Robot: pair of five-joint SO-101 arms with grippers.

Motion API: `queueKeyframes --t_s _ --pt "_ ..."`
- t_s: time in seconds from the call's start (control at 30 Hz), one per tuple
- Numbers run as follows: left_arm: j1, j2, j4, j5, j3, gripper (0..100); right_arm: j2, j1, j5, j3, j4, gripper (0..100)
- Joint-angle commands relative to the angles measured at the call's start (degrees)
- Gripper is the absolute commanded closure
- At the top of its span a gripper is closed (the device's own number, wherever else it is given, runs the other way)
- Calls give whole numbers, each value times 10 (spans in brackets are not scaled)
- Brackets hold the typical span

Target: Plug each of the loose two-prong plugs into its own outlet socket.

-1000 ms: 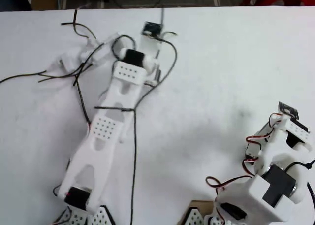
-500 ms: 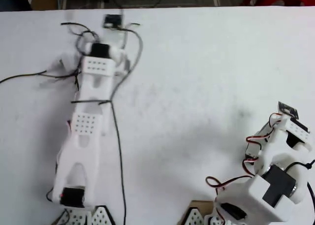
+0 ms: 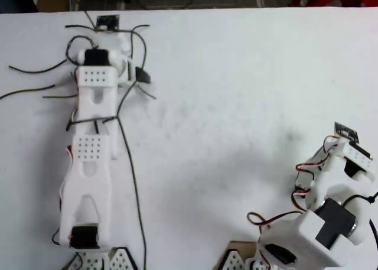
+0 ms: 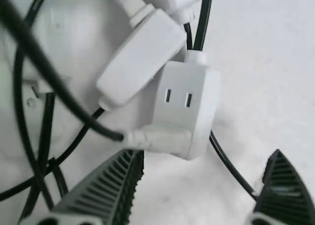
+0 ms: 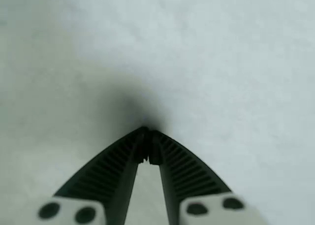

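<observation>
At the far left of the tabletop (image 3: 236, 104), the left arm (image 3: 94, 140) lies stretched out over a tangle of black cords (image 3: 35, 69). The left pincer (image 4: 205, 160) is released, its two ribbed fingers (image 4: 113, 190) spread wide with nothing between them.

Just beyond the fingertips lies a white outlet socket (image 4: 184, 109). Its face with the two slots is turned up toward the wrist camera, and it sits closer to one finger than to the other. Across the block's far edge rests a long white plug (image 4: 140, 57). It touches the socket and appears loose, though its prongs are hidden, so that stays uncertain. The plug's long axis runs slantwise to the line between the fingers, neither along it nor square across it.

The coming move turns on that slant. To close on the plug's flat sides, the pincer would probably have to pass over the socket and turn at the wrist. Cords (image 4: 29, 52) loop close on one side and could snag a finger.

Well apart, at the near right, the right arm (image 3: 331, 205) is folded back. The right pincer (image 5: 148, 148) is clenched on nothing above bare tabletop, so the left arm is plainly the nearer one.
</observation>
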Motion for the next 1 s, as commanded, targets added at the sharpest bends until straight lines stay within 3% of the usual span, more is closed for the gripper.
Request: queueKeyframes --t_s 0.0,0.53,0.7,0.97 --pt "-7 -120 48 -6 -12 625 -2 -9 1 4 -11 981" --pt "-23 -667 52 -6 17 627 -2 -9 0 4 -11 981" --pt "-22 -905 52 -5 160 627 -2 -9 -1 4 -11 981" --pt "-22 -1314 41 -7 519 627 -7 -14 -1 4 -11 981"
